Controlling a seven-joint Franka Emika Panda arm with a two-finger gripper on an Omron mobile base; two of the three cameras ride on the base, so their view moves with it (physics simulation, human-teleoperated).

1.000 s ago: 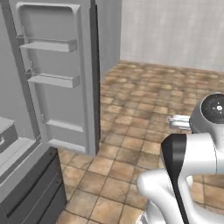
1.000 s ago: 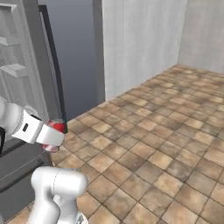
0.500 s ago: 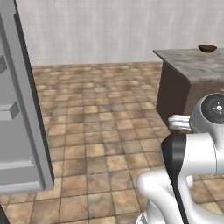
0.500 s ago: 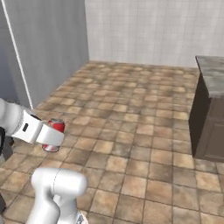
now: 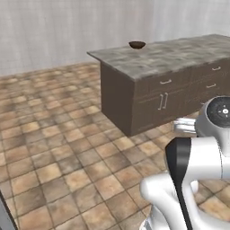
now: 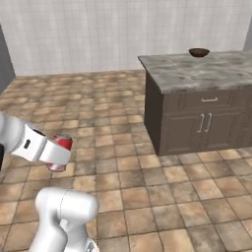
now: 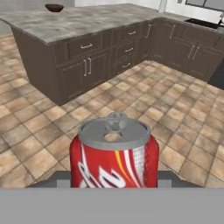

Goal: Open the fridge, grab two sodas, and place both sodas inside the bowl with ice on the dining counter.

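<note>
- The tool point(image 7: 114, 183) was closed on the red can point(image 7: 114, 153), which stood upright in its grip, silver top and pull tab facing up; the fingers themselves showed on either side of the can in the hand view.
- In the right base view the can point(image 6: 59, 151) sat at the end of the white forearm, low and held over the tiled floor point(image 6: 147, 197), well apart from the island.
- The bowl point(image 6: 199, 51) rested on the marble worktop point(image 6: 197, 71), near its far edge, ahead of the tool and off to the right in that view.
- From the left base view the bowl point(image 5: 137, 44) sat towards the far left corner of the worktop point(image 5: 170, 56).
- In the hand view the bowl point(image 7: 54, 7) lay far up and to the left of the can, with the cabinet face point(image 7: 87, 65) of the island between them.
- Any ice in the bowl was too small to make out.
- Judged from this, the carry was under way and the drop not yet near: the can lay lower than the worktop and well short of it, so the base would have to close the gap and the arm lift the can above the rim.
</note>
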